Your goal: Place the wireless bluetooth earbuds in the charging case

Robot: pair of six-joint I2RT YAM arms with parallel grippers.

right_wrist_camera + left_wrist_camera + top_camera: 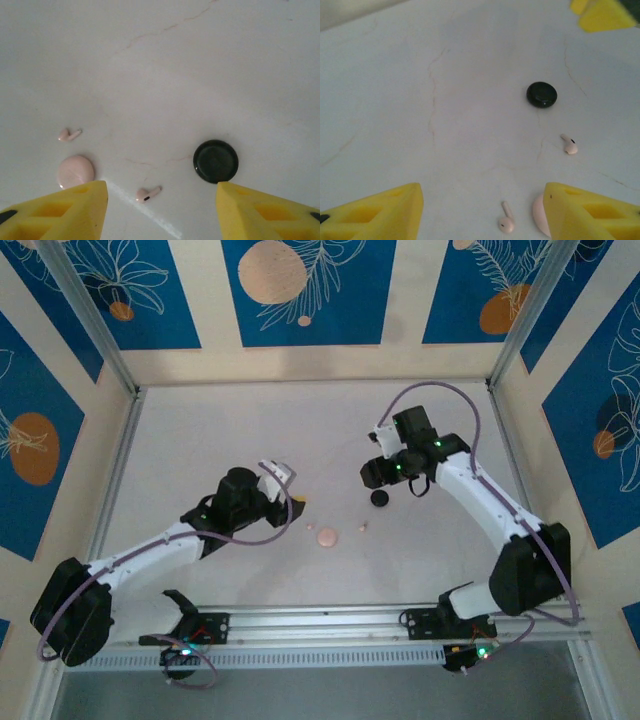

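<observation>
Wireless bluetooth earbuds (148, 194): two pink buds lie loose, one just below the right gripper (160, 192), which gapes empty. The left gripper (482, 192) is likewise parted, holding nothing. Pink case (75, 171) looks shut; insertion outstanding.

Table (150, 60): pale, matt, smooth, with fine hairline veins like stone.
Black case (215, 161): smooth plastic, soft sheen.
Pink case (75, 171): smooth, satin.
Pink earbuds (148, 193): smooth, slightly glossy plastic.
My right gripper (161, 192): fingers (60, 212) yellow, matt, plastic-looking.
</observation>
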